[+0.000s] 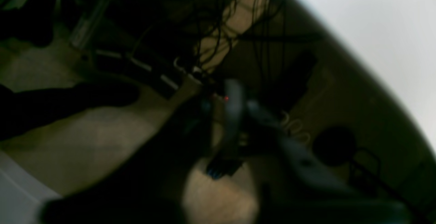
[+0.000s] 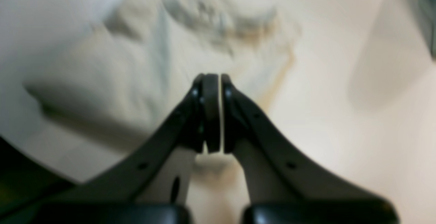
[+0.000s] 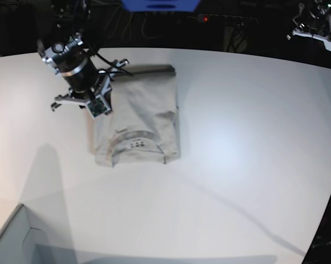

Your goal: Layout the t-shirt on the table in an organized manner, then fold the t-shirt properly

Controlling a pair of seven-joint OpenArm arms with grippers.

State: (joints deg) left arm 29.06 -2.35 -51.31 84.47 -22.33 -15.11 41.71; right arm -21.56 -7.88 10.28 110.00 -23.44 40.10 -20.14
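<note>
The t-shirt point(image 3: 140, 113) lies folded into a narrow rectangle on the table point(image 3: 242, 159), its collar point(image 3: 135, 140) towards the near side. My right gripper point(image 3: 114, 69) hangs by the shirt's far left corner. In the right wrist view its fingers point(image 2: 220, 81) are shut with nothing between them, and the blurred t-shirt point(image 2: 136, 64) lies just beyond them on the table point(image 2: 340, 132). My left gripper point(image 3: 314, 22) is off the table at the far right. Its wrist view is dark and smeared; the gripper point(image 1: 243, 96) hangs over the floor beside the table's edge point(image 1: 374, 30).
A grey box corner point(image 3: 11, 239) juts in at the near left. Cables and a power strip point(image 3: 220, 19) lie behind the table's far edge. The arm's shadow falls across the table's left side point(image 3: 44, 165).
</note>
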